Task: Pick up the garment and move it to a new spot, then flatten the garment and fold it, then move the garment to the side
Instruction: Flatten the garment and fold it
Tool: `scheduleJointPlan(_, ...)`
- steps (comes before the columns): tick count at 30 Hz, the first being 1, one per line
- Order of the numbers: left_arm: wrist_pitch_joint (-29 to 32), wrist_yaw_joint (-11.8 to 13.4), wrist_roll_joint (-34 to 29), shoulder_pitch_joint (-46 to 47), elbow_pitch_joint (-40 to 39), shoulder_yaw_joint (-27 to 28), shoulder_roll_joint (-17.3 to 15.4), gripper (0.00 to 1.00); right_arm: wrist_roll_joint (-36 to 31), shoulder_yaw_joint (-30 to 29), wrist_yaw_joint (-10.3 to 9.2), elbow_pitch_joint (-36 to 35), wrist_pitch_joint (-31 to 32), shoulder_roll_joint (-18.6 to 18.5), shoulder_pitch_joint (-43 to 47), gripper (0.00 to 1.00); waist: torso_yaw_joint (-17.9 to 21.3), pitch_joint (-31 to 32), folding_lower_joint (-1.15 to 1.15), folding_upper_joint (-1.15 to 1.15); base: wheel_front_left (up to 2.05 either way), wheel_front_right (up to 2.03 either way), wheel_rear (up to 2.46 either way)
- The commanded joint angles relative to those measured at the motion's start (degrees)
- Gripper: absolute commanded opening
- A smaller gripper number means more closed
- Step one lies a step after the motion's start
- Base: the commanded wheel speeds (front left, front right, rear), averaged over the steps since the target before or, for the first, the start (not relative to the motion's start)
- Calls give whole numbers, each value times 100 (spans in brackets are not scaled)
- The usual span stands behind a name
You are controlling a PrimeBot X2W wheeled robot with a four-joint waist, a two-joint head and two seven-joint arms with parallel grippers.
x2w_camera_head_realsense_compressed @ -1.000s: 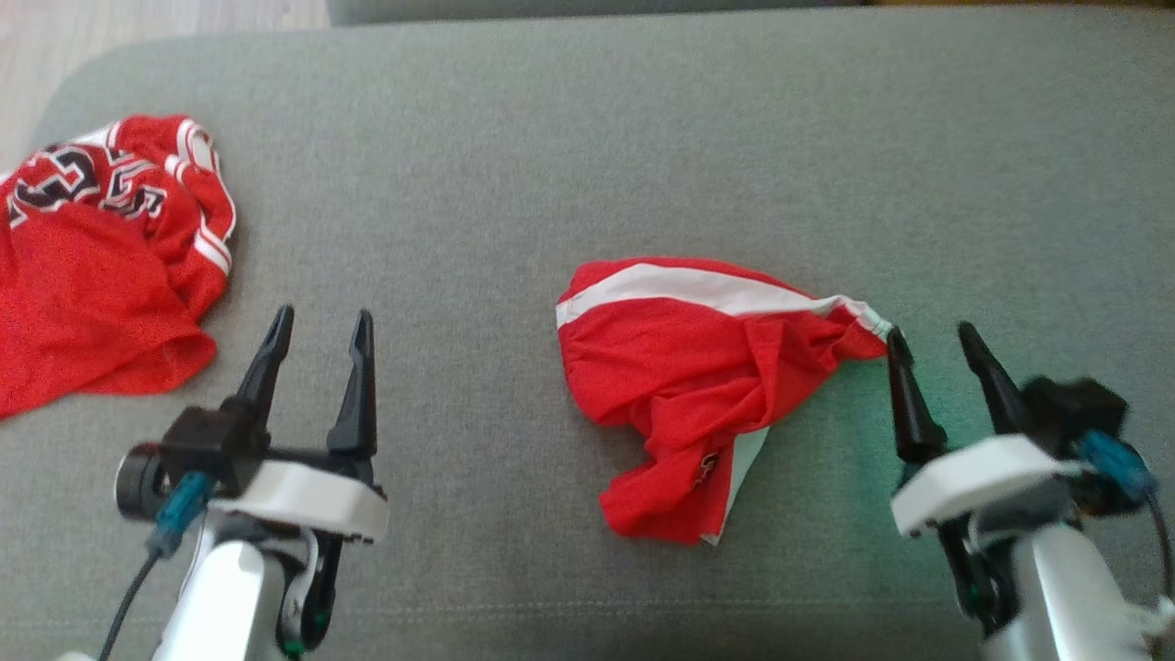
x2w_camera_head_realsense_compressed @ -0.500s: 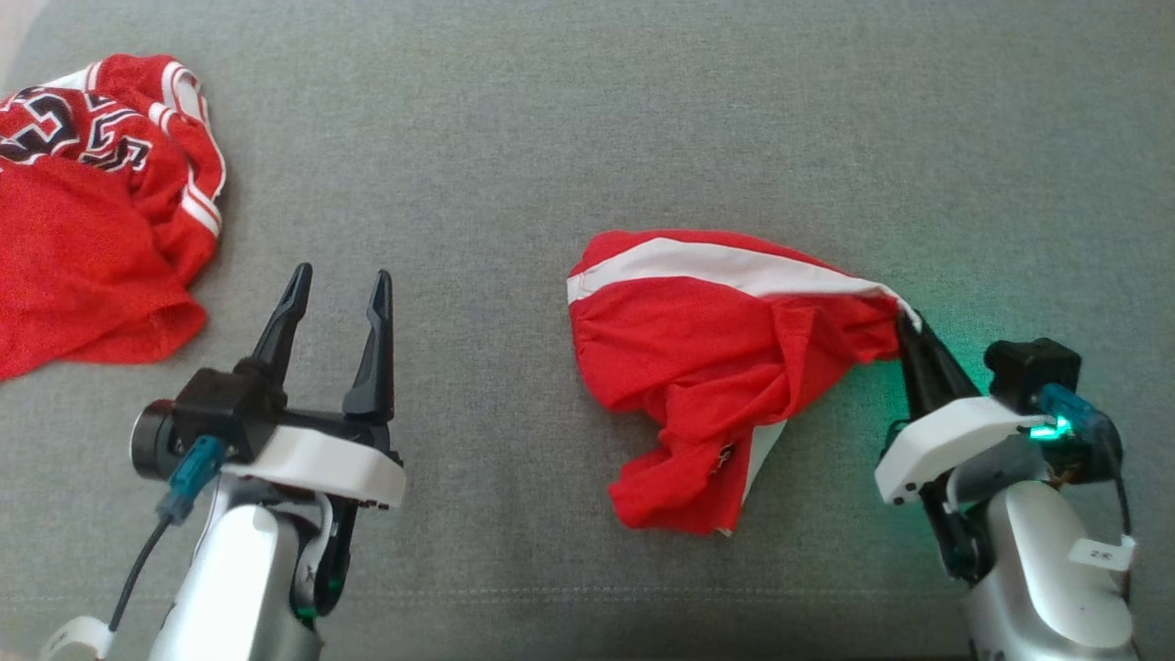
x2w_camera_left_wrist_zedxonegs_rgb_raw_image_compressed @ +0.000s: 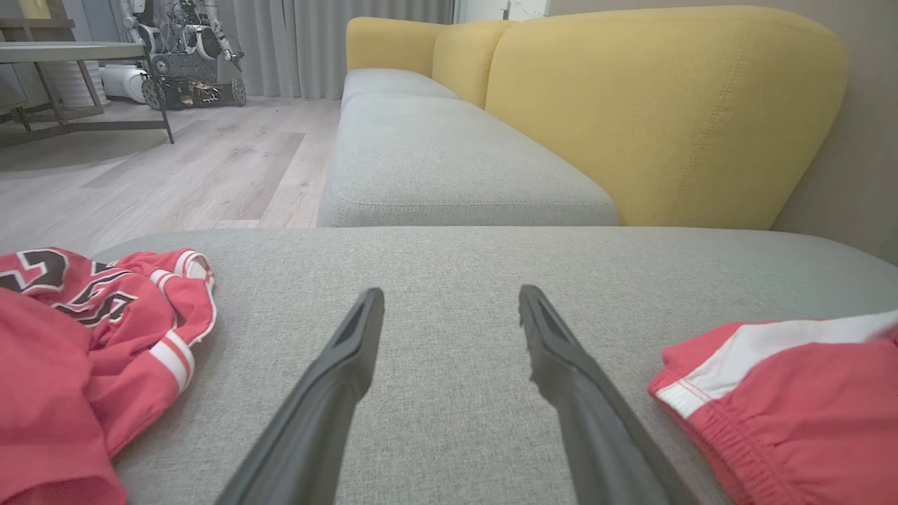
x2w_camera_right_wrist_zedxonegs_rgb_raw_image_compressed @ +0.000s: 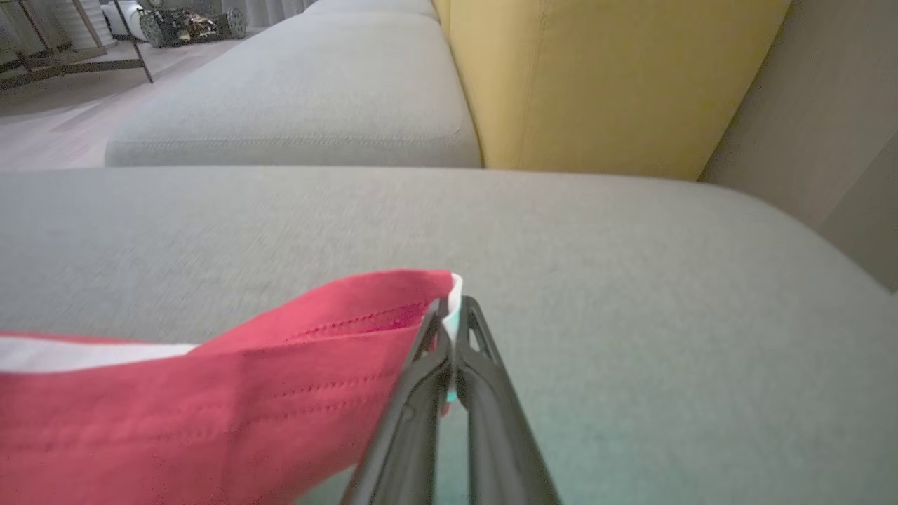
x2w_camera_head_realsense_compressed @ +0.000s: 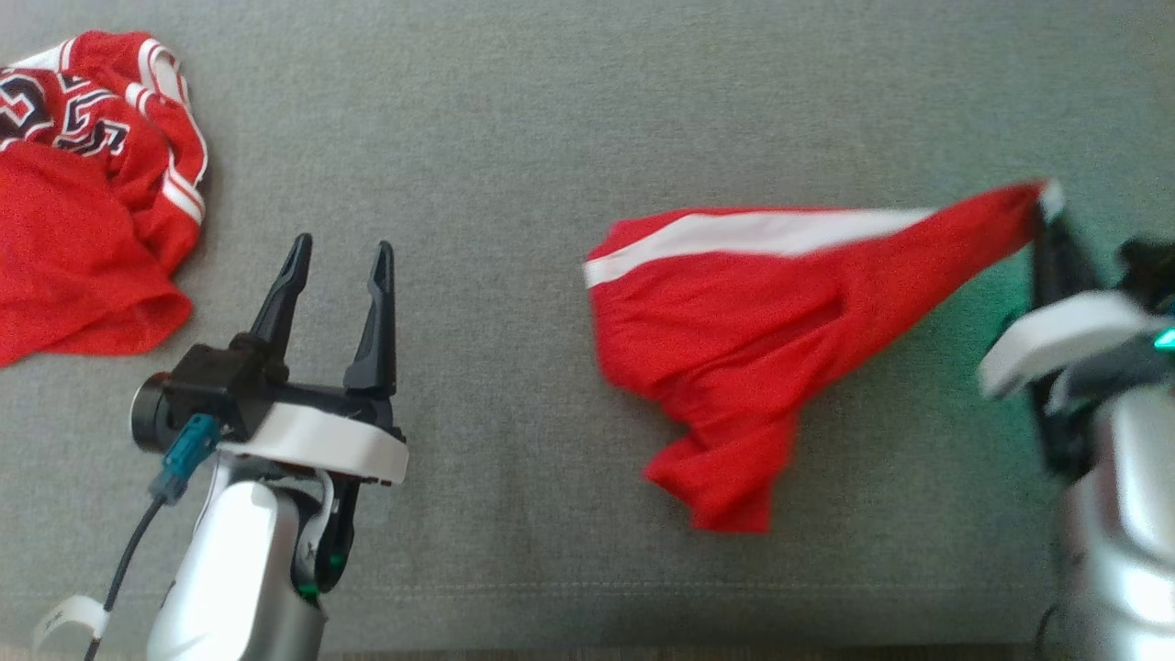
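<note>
The right gripper, seen spread beside the red garment a second ago and closing on its corner half a second ago, is now carried to the upper right of the head frame. The garment is drawn out with it into a long taut point, its white stripe is pulled straight, and the lower fold's white lining is hidden. The whole head picture is shifted by the camera.

Soft, even light fell on the grey cushion, shadows faint. Motion blur smeared the right gripper and red garment; green glow tinged the cushion beside them.
</note>
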State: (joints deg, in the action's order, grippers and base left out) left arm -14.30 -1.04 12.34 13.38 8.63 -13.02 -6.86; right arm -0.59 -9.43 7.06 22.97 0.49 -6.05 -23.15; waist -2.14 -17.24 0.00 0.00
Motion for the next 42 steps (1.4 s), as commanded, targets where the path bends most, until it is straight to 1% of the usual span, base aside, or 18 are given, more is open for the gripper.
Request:
scheduleJointPlan(1,-69,-4,-19,215,-195,215,-43,100,-37,63,43,-157,-38,-117,-237,0,-44,-34,0,0,0,0,0)
scheduleJointPlan(5,-69,-27,-25,240,-203,268,-2,100,-98,31,43,31,26,-278,-548,0,-96,-98,0,0,0,0,0)
scheduleJointPlan(10,-69,-68,-41,246,-178,308,58,100,-130,105,43,507,167,-326,-659,0,-125,-126,0,0,0,0,0)
scheduleJointPlan(11,-69,-74,-45,242,-171,318,67,100,-127,79,43,583,173,-301,-659,24,-121,-118,0,0,0,0,0)
scheduleJointPlan(12,-69,-80,-49,233,-162,332,74,100,-122,51,43,652,171,-267,-654,82,-109,-99,0,0,0,0,0)
scheduleJointPlan(13,-69,-86,-54,219,-151,344,80,100,-139,34,43,714,174,-246,-642,100,-96,-78,0,0,0,0,0)
scheduleJointPlan(17,-70,-114,-88,164,-102,359,96,100,-140,-106,43,739,87,-113,-510,100,-51,43,0,0,0,0,0)
scheduleJointPlan(20,-70,-127,-111,111,-71,372,100,100,-120,-227,43,527,52,13,-266,100,-27,171,0,0,0,0,0)
scheduleJointPlan(23,-70,-127,-133,28,-46,403,86,100,-81,-227,43,68,36,159,99,100,4,306,0,0,0,0,0)
scheduleJointPlan(26,-70,-101,-153,-80,-38,449,59,100,56,-76,43,-498,-20,248,470,100,47,435,0,0,0,0,0)
scheduleJointPlan(27,-70,-93,-155,-119,-34,467,45,100,109,-12,43,-708,-36,268,595,100,64,477,0,0,0,0,0)
scheduleJointPlan(28,-70,-93,-155,-119,-34,467,45,100,109,-12,43,-708,-36,268,595,100,64,477,0,0,0,0,0)
scheduleJointPlan(34,-69,-43,-181,-282,-13,523,-60,100,484,329,43,-1783,-28,313,1260,100,131,707,0,0,0,0,0)
scheduleJointPlan(38,2,-34,-205,-380,-24,472,-109,100,704,493,43,-2175,41,315,1646,100,152,853,0,0,0,0,0)
scheduleJointPlan(42,116,-18,-204,-472,-65,420,-130,100,825,560,43,-2336,79,316,1939,100,173,937,0,0,0,0,0)
